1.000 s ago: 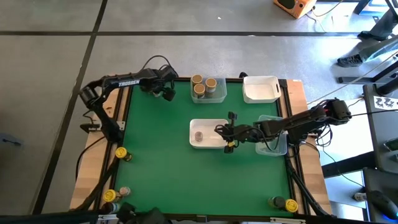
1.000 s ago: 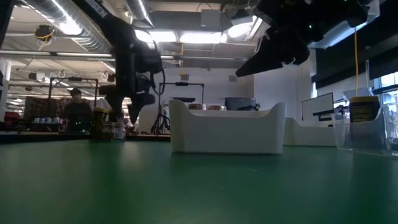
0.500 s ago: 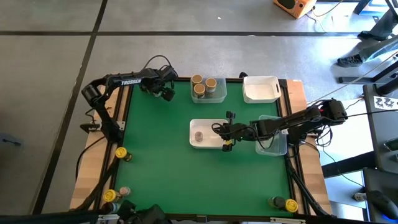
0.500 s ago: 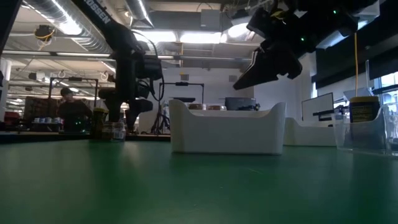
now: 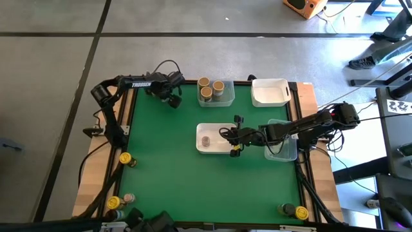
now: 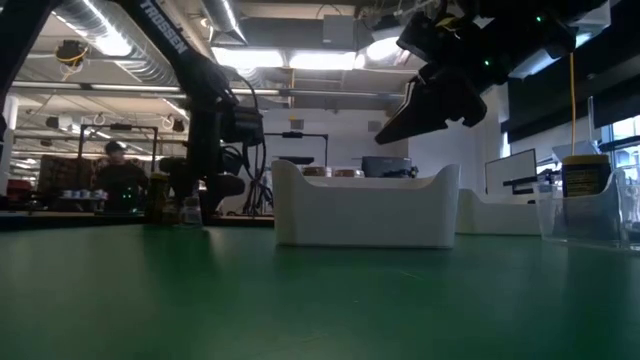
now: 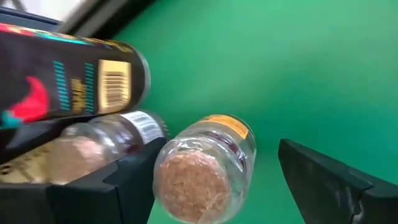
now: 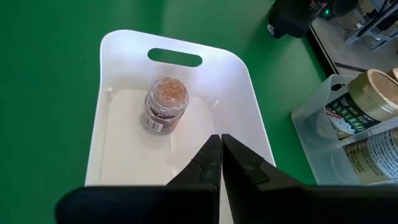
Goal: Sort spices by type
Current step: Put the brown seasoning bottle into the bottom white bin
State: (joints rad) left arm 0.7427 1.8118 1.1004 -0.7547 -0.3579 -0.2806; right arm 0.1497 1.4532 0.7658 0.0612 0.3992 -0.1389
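Observation:
At the table's far left corner my left gripper [image 5: 172,98] is open and points steeply down over a small cluster of spices. In the left wrist view its fingers stand on either side of an upright clear jar with a tan cork lid [image 7: 202,168], which is closer to one finger. Behind that jar a clear jar [image 7: 93,146] and a dark labelled jar [image 7: 74,81] stand upright. My right gripper [image 8: 219,142] is shut and hangs over the middle white tray [image 8: 249,93]. In that tray stands one cork-lidded jar [image 8: 164,102].
At the far edge a clear tray [image 5: 226,98] holds three tan-lidded jars, with a white tray [image 5: 269,100] beside it. Under my right arm a clear tray [image 5: 286,153] holds larger jars. Loose jars stand at the left edge [image 5: 125,158] and in the near corners [image 5: 116,202] [image 5: 293,210].
My left gripper has come down toward the jars at the far left corner, staying open; in the low view its fingers now reach down to the jars' height.

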